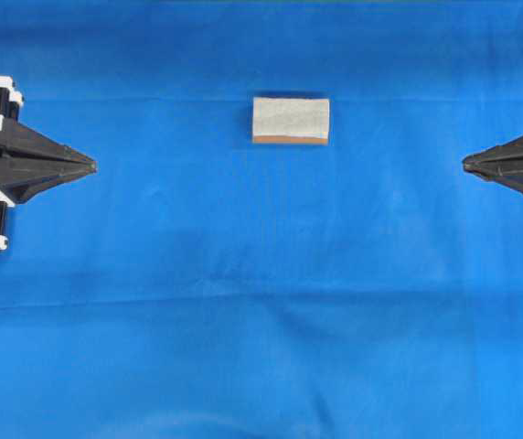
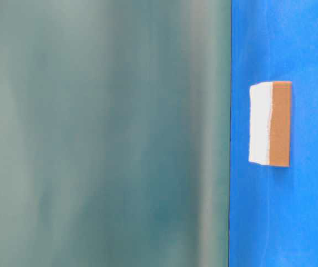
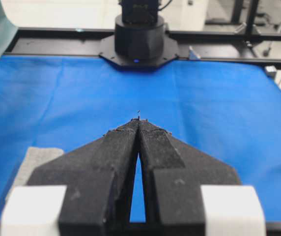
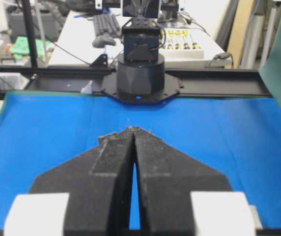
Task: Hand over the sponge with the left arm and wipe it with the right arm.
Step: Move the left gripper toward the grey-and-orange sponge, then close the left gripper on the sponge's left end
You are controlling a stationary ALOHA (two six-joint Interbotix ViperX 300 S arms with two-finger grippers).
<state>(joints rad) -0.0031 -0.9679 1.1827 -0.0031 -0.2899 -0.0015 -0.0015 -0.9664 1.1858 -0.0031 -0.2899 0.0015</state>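
Note:
The sponge [image 1: 291, 120] lies flat on the blue cloth at the far middle, pale grey top up, with its orange-brown layer along the near edge. It shows on its side in the table-level view [image 2: 270, 123] and at the lower left of the left wrist view [image 3: 32, 162]. My left gripper [image 1: 92, 165] is at the left edge, shut and empty, pointing right, well apart from the sponge; its tips meet in the left wrist view [image 3: 138, 119]. My right gripper [image 1: 465, 164] is at the right edge, shut and empty, pointing left; its tips meet in the right wrist view [image 4: 133, 129].
The blue cloth [image 1: 261, 302] covers the whole table. The opposite arm's black base stands at the far end of each wrist view [image 3: 138, 39] [image 4: 140, 73] on a black rail. A blurred green panel [image 2: 103, 133] fills the left of the table-level view.

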